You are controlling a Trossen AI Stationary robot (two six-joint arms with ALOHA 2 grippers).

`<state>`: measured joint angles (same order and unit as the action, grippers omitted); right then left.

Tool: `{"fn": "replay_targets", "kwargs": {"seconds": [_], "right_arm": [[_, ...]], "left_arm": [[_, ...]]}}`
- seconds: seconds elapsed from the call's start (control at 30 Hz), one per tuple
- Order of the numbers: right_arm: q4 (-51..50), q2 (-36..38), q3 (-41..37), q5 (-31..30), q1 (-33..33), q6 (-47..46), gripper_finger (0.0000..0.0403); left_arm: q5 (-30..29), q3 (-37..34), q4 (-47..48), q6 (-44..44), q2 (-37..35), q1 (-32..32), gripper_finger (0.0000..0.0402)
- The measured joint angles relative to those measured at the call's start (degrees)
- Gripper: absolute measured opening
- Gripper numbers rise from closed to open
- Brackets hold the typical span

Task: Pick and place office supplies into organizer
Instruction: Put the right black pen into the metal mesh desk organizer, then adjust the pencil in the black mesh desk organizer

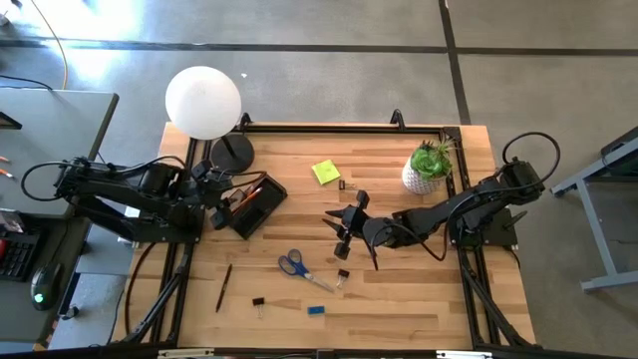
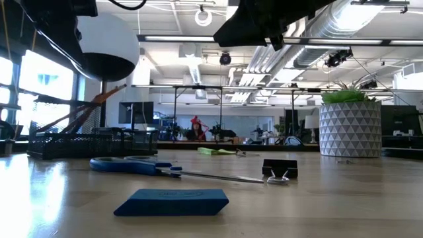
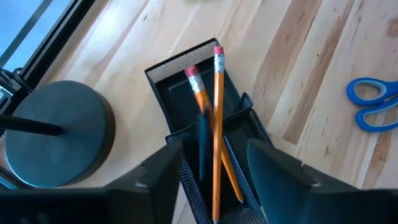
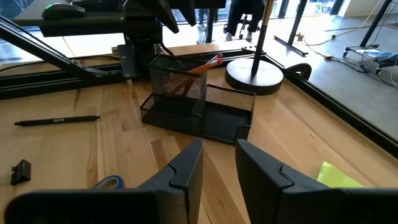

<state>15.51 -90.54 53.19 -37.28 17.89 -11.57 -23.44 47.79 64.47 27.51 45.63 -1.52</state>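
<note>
- My left hand (image 3: 214,177) hangs over the black mesh organizer (image 1: 255,204) near the worktop's left edge, fingers apart, gripping nothing.
- Two orange pencils (image 3: 216,118) lean in its tall cup; pulling away carelessly could snag them and tip the tray.
- My right hand (image 4: 217,168) hovers mid-worktop, fingers slightly apart, empty.
- The blue-handled scissors (image 1: 297,267), dark pen (image 1: 224,286), yellow sticky-note pad (image 1: 325,172) still lie loose.

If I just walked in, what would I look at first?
Probably the big white globe lamp at the table's far left corner. Next, the black organizer beside it, with orange pencils poking out and the left gripper open right above them. Then the blue scissors lying near the middle, and the green plant at the far right.
</note>
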Motion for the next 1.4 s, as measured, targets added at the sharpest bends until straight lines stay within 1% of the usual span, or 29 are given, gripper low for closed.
{"fn": "replay_targets", "kwargs": {"seconds": [0.17,0.6,0.7,0.77,0.87,1.0,1.1,1.23,1.4], "right_arm": [[0.00,0.00,0.00,0.00,0.00,-0.25,0.0087],[-0.02,0.00,0.00,0.00,0.00,-0.50,0.0087],[-0.02,0.00,0.00,0.00,0.00,-0.52,0.0087],[-0.02,0.00,0.00,0.00,0.00,-0.57,0.0087],[-0.02,0.00,0.00,0.00,0.00,-0.61,0.0087],[-0.52,0.00,0.00,0.02,0.00,-0.61,0.0087],[-1.19,-0.01,0.00,0.02,0.00,-0.63,0.0087],[-2.23,-0.04,0.00,0.02,0.02,-1.47,0.0087],[-5.36,-0.04,0.00,0.52,0.02,-3.00,0.0087]], "left_arm": [[0.02,0.00,0.00,0.00,0.00,0.00,0.0202],[-0.43,0.25,-0.04,-0.02,0.00,0.00,0.0204],[-3.43,0.52,-2.74,0.37,0.00,0.00,0.0204],[-4.02,0.35,-6.03,0.01,0.90,0.02,0.0204],[-4.35,0.26,-7.92,-2.37,3.49,0.00,0.0205],[-7.71,0.26,-8.06,-6.34,8.03,0.00,0.0205],[-8.75,0.24,-8.36,-10.15,11.38,0.00,0.0205],[-8.53,0.22,-11.31,-12.53,13.95,0.00,0.0205],[-5.71,0.22,-17.53,-16.76,14.27,0.00,0.0205]]}}
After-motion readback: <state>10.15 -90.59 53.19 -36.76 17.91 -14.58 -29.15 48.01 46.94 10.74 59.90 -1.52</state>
